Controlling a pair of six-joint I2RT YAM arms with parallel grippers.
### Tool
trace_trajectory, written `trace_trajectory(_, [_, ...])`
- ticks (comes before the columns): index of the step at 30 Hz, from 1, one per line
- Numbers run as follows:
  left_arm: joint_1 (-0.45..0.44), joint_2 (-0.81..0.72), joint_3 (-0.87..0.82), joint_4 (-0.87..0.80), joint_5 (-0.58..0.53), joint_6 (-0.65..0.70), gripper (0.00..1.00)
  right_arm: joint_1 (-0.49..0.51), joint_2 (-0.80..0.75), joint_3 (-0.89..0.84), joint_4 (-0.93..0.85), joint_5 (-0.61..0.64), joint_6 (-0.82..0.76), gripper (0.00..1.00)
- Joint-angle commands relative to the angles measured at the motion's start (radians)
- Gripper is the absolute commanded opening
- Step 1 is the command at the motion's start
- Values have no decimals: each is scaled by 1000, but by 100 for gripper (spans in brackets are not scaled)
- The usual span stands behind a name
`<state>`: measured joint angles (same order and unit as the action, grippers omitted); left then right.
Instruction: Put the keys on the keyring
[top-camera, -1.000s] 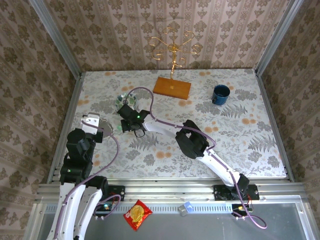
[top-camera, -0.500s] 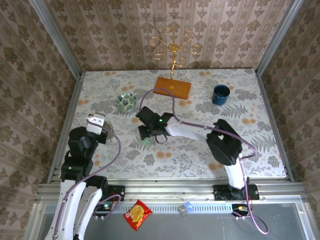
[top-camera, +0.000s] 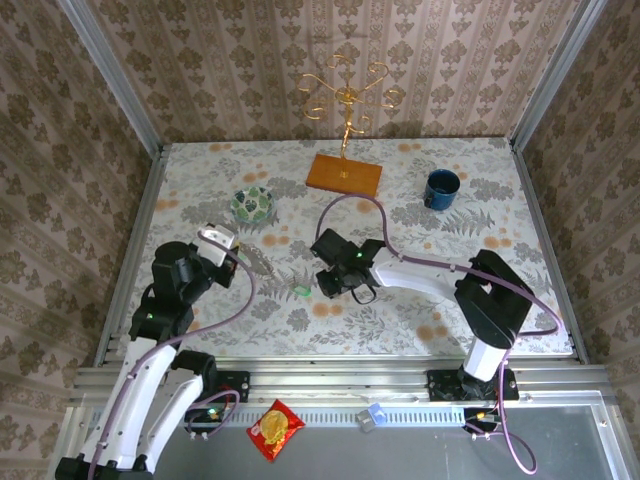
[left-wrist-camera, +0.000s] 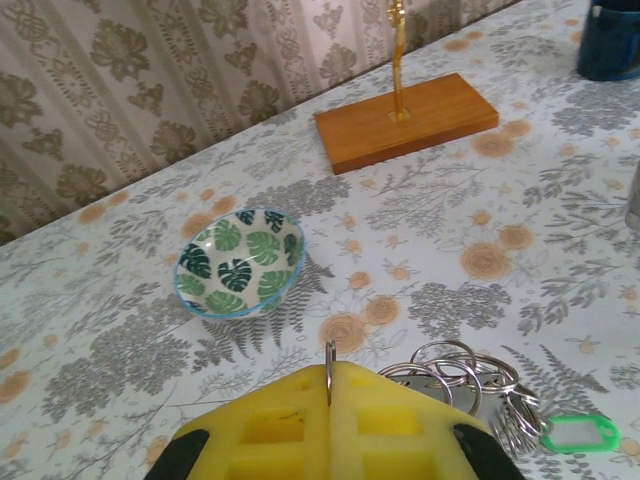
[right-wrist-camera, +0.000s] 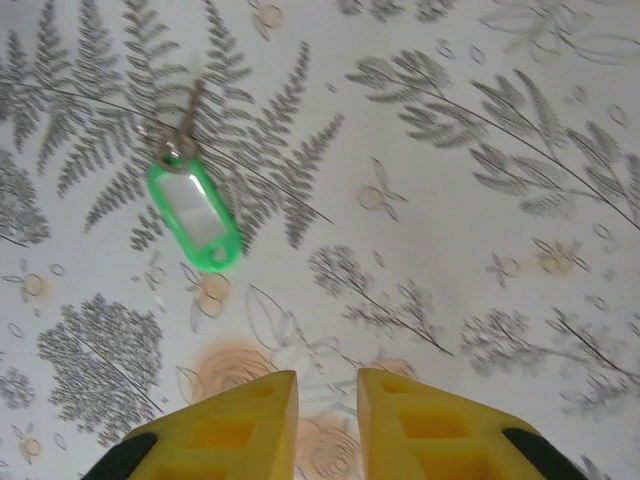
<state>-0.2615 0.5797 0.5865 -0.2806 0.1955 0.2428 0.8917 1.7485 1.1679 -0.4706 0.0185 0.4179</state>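
Left of centre in the overhead view, the green-tagged key (top-camera: 300, 291) lies flat on the flowered table (top-camera: 480, 250), near the keyring (left-wrist-camera: 455, 372). Below it in the right wrist view hovers the right gripper (right-wrist-camera: 327, 392), fingers apart and empty. The left gripper (left-wrist-camera: 329, 390) is pinched together on the keyring's wire, with a leaf-patterned bowl (left-wrist-camera: 240, 262) beyond.
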Motion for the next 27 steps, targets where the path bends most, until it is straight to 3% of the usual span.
trace_trajectory(1, [-2,-26,13,32,-105,-5,0,18,93,99,23,-53,58,27])
trace_trajectory(6, [-2,-85,6,-4,-199,11,0,35,218,236,4,-37,103,29])
trace_trajectory(13, [-2,-124,-6,-26,-223,15,0,54,383,446,-168,50,23,33])
trace_trajectory(27, [-2,-124,-5,-30,-223,19,0,73,492,566,-275,132,-46,32])
